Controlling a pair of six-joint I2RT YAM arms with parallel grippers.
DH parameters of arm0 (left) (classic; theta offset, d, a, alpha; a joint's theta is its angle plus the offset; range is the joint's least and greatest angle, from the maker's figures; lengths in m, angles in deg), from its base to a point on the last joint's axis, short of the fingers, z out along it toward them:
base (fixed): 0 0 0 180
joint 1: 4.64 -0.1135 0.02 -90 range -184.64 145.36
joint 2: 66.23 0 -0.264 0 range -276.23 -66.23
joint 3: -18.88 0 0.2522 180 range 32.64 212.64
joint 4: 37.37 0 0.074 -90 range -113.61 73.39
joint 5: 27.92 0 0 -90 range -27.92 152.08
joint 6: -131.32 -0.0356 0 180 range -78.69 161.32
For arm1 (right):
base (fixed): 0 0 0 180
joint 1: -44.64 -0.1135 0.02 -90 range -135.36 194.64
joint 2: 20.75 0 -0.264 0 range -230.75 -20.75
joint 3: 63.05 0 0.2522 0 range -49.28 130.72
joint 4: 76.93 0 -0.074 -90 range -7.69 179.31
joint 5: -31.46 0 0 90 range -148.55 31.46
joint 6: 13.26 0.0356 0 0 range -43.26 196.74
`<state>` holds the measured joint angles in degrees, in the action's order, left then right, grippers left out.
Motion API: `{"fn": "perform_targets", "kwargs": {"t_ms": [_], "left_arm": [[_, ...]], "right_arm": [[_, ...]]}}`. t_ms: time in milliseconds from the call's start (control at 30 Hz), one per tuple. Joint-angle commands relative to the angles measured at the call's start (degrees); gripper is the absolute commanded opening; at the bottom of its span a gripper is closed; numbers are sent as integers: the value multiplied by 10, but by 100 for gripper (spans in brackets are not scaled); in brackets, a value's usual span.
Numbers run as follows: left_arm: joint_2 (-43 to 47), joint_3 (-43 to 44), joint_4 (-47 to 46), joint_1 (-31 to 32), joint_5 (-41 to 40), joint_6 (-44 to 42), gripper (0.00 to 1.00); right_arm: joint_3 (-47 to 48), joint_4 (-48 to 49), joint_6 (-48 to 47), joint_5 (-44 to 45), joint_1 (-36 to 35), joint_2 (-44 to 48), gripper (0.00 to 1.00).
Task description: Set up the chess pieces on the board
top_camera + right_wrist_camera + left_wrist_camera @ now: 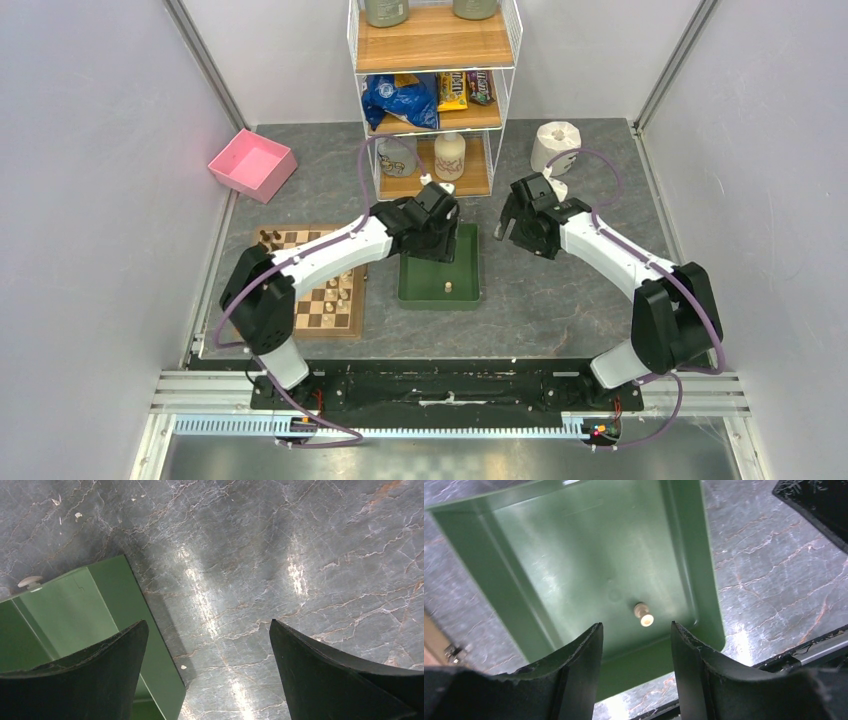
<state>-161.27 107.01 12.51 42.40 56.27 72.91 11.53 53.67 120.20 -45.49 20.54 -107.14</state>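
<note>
The left pincer is held apart over the green tray, where one pale chess piece is located toward one end. The right pincer is held apart over bare counter beside the tray's edge. The board is positioned left of the tray.

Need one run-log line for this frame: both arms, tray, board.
left gripper: open over green tray | pale chess piece: one, inside tray | right gripper: open, empty, over table beside tray | board: some pieces placed

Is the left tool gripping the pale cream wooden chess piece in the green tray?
No, the left tool is open; the chess piece sits free in the tray.
</note>
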Motion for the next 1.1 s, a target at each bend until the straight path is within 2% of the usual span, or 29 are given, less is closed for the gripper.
{"fn": "perform_targets", "kwargs": {"t_ms": [0, 200, 533, 1067], "left_arm": [[-45, 45, -10, 12, 23, -31, 59], [-86, 59, -13, 23, 36, -31, 59], [-128, 61, -4, 30, 36, -28, 52], [-128, 24, 2, 42, 18, -7, 48]], "right_arm": [[2, 3, -1, 20, 3, 24, 99], [5, -4, -4, 25, 3, 27, 99], [8, -4, -7, 22, 3, 20, 99], [11, 0, -7, 15, 3, 9, 99]]}}
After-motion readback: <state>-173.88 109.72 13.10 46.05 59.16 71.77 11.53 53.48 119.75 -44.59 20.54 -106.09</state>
